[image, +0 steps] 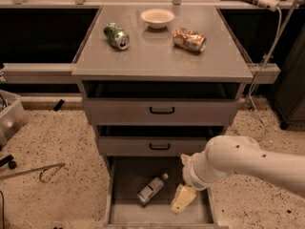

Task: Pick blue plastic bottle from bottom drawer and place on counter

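One small blue plastic bottle (150, 191), pale and see-through with a white cap and a grey-white label, lies on its side on the floor of the open bottom drawer (127, 174). The white arm (238, 163) reaches in from the right. Its cream gripper (182, 198) hangs just right of the bottle, not touching it. The jaws are open.
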`<state>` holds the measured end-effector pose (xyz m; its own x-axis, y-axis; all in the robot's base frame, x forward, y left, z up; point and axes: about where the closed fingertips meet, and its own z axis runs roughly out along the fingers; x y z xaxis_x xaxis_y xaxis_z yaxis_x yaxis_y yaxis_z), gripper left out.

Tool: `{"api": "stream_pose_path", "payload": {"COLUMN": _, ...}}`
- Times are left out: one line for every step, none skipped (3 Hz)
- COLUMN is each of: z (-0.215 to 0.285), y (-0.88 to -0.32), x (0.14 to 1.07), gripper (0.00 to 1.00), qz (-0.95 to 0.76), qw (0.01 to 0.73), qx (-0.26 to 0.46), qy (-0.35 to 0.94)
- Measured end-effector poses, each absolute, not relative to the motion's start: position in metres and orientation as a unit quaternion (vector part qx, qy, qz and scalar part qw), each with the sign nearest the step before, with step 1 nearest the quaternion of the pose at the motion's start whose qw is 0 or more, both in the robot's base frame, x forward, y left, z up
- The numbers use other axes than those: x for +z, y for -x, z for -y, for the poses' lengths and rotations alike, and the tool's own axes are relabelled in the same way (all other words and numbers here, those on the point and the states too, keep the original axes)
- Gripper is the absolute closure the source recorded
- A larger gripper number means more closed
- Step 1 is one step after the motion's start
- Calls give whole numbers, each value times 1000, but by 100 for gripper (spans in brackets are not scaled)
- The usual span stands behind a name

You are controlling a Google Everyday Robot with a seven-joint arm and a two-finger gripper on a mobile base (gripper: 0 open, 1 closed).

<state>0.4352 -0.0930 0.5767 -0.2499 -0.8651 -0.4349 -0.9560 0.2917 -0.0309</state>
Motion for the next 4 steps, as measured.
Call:
{"api": "stream_pose_path", "payload": {"z": 80, "y": -476, "x": 509, "gripper": 0, "qz": -778, "qw": 218, "qx": 128, "qy": 576}}
{"api": "stream_pose_path", "payload": {"z": 72, "y": -468, "x": 473, "gripper": 0, "qz": -784, "qw": 211, "qx": 154, "qy": 563}}
{"api": "stream_pose_path", "payload": {"z": 72, "y": -467, "x": 472, "gripper": 0, "qz": -784, "qw": 211, "qx": 154, "qy": 563}}
{"api": "stream_pose_path", "payload": {"z": 67, "y": -471, "x": 468, "gripper": 0, "qz": -774, "qw": 219, "qx": 143, "qy": 577}}
